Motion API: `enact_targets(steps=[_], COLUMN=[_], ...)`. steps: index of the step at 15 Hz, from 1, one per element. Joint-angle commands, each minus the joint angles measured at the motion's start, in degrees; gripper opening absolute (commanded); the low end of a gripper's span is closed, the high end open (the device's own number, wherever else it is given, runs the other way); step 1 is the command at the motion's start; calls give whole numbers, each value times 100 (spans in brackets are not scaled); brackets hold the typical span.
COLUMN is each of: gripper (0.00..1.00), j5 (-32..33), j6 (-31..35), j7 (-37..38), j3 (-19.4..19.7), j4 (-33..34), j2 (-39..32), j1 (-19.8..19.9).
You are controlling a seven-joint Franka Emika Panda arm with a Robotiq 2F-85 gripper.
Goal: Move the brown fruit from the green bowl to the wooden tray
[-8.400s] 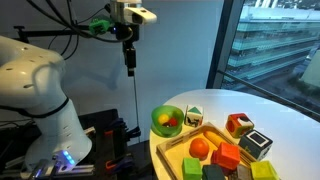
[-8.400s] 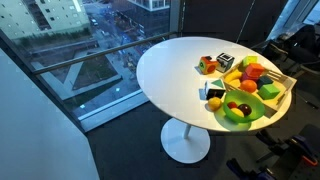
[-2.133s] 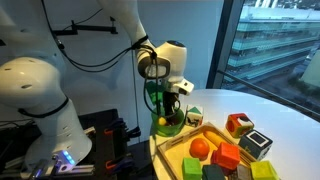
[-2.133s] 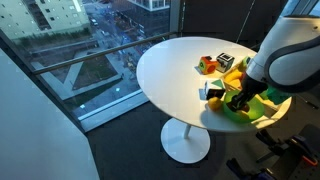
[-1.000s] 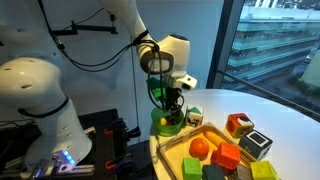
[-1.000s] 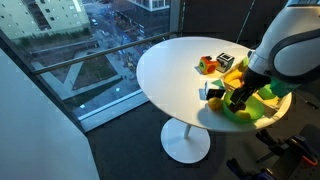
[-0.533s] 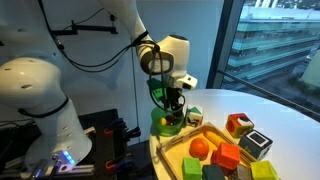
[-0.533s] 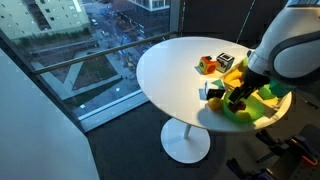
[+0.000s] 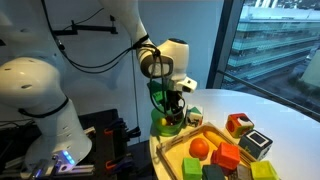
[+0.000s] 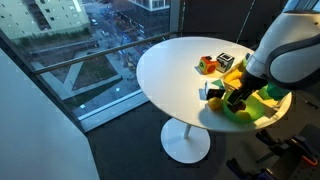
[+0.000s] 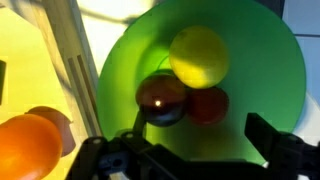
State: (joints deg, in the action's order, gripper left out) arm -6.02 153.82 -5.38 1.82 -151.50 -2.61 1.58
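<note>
The claw point(image 11: 192, 160) is held low over the green bowl point(image 11: 270, 60), with its 2 fingers point(image 11: 281, 150) spread apart and nothing gripped between them. In the wrist view, the brown fruit point(image 11: 160, 100) is seen lying inside the bowl, just beyond the fingertips and roughly between them, untouched by either. A red piece point(image 11: 210, 105) is pressed against it, and a yellow fruit point(image 11: 198, 57) is set farther from the claw, overlapping both. Off to one side of the claw, beside the bowl, the wooden tray point(image 11: 30, 70) is shown, with an orange fruit point(image 11: 28, 135) resting in it. In both exterior views the claw point(image 9: 172, 112) point(image 10: 238, 100) is placed directly above the bowl point(image 9: 165, 128) point(image 10: 243, 116), which is set at the edge of the white desk point(image 10: 170, 70), and coloured blocks point(image 9: 226, 157) are seen in the tray point(image 9: 176, 150) beside the bowl.
</note>
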Motion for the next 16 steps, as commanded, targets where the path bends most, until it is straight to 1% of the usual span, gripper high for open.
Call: enact_targets(steps=[1, 8, 14, 15, 16], gripper=[100, 100, 100, 75, 72], j5=[-48, -181, -415, -410, -395], j6=[109, 275, 449, 439, 432], j7=[-133, -333, -584, -582, -574], j3=[-13, -38, -75, -68, -64], j4=[-18, -71, -109, -111, -112], j2=[-67, -172, -259, -274, -285], j1=[43, 81, 119, 121, 127])
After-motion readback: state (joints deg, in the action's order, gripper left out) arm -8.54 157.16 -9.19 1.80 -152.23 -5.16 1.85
